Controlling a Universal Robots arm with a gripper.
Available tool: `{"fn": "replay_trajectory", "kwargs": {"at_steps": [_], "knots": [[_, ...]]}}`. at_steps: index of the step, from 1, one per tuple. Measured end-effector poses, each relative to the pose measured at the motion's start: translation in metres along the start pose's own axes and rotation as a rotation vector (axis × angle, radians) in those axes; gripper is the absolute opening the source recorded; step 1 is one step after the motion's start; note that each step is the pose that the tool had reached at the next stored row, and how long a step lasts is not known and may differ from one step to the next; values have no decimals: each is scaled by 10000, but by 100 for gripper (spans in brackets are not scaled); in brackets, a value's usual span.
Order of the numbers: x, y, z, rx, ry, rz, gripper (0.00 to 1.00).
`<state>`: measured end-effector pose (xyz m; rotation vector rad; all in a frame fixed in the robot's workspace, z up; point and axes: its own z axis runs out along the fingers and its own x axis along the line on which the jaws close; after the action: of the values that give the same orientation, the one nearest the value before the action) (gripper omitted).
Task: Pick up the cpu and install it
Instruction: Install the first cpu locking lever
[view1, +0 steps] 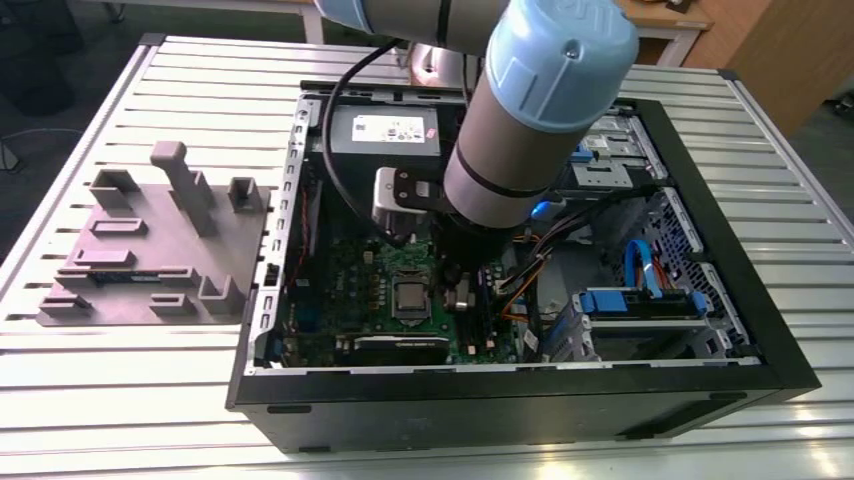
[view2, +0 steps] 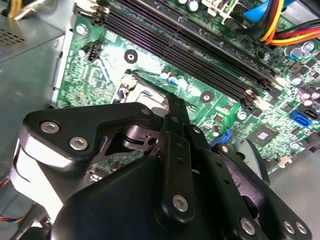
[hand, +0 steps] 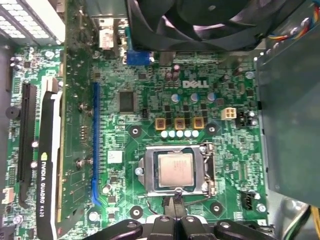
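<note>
In the exterior view, a grey tray (view1: 147, 250) with moulded holders lies near the left edge of the slatted table (view1: 80, 400). Beside it, in the middle of the table, stands the open black case (view1: 534, 400). The green board (view1: 387, 300) lies at the left side of the case floor, and a grey box (view1: 387, 130) with a white label sits at the far left corner of the case. The arm (view1: 534, 110) comes down into the case over the board.

The cpu (hand: 175, 169) sits flat in its socket (hand: 150, 172) on the board, with the metal frame around it. The gripper (hand: 175, 220) hangs just above the board, close beside the socket edge, and touches nothing. Its fingers (hand: 176, 206) appear pressed together, holding nothing. Long black memory slots (view2: 190, 47) run along the board in the second wrist view. At the right side of the case lie blue (view1: 641, 270) and orange cables (view1: 523, 285).
</note>
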<state>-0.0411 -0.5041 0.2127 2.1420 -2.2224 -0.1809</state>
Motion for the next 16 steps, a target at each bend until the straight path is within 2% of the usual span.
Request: {"fn": "replay_trajectory", "kwargs": {"at_steps": [1,2,5,7,11,12,14,16], "knots": [[1,0,5,0,62,-29,10],[2,-1,11,-1,97,-67,10],[6,-2,22,4,118,-195,10],[8,-2,27,71,127,-294,10],[14,-4,38,295,130,-428,10],[18,-5,43,332,130,-446,10],[26,1,61,375,129,-466,10],[35,17,73,388,112,-480,10]]}}
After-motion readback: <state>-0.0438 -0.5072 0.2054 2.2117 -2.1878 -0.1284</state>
